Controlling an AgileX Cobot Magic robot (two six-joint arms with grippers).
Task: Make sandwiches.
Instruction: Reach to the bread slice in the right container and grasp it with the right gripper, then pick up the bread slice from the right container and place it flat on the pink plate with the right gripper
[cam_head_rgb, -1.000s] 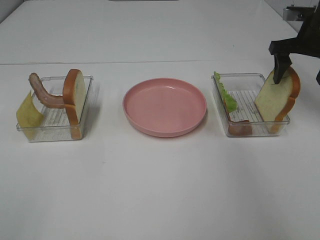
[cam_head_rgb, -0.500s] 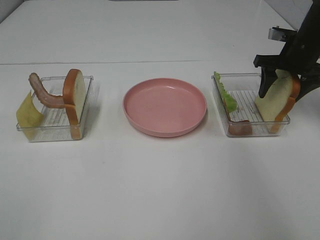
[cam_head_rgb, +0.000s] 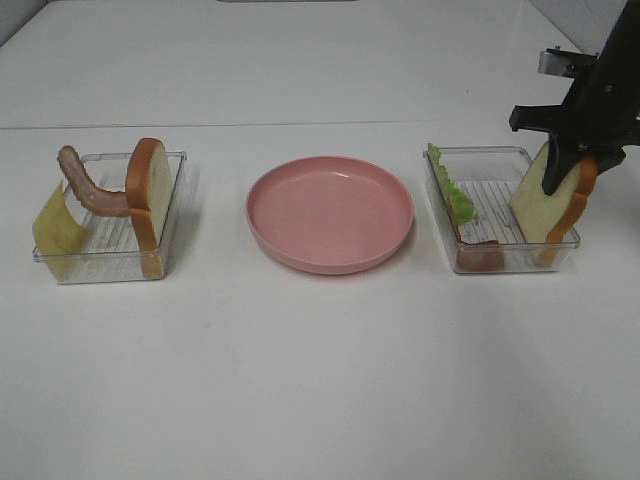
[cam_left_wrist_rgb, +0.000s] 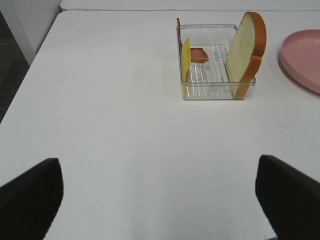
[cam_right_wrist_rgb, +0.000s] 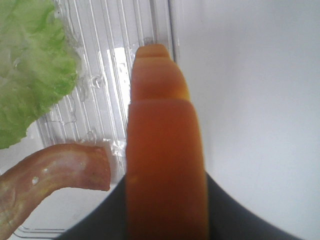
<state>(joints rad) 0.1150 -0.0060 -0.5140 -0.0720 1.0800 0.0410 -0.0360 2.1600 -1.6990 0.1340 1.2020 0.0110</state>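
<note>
Two trays, zero sandwiches so far lol. What's your claw doing? (crumbs42)

Me: My right gripper (cam_head_rgb: 568, 172) is clamped on the top crust of the right bread slice (cam_head_rgb: 548, 208). That slice stands on edge, leaning at the outer end of the right tray (cam_head_rgb: 440, 158). Lettuce (cam_head_rgb: 452, 192) leans on the opposite wall, and a bacon strip (cam_head_rgb: 480, 256) lies at the near end.

crumbs42: So which step is that?

Me: Picking up the base slice, I'd say. The pink plate (cam_head_rgb: 330, 213) in the middle is bare, so nothing's stacked. Next I need to lift straight up to clear the tray wall, carry it over and lay it flat. The left tray (cam_head_rgb: 105, 157) holds the other bread slice (cam_head_rgb: 148, 195), curled bacon (cam_head_rgb: 85, 185) and cheese (cam_head_rgb: 55, 228). My left gripper (cam_left_wrist_rgb: 160, 195) hangs wide open, well short of it.
</note>
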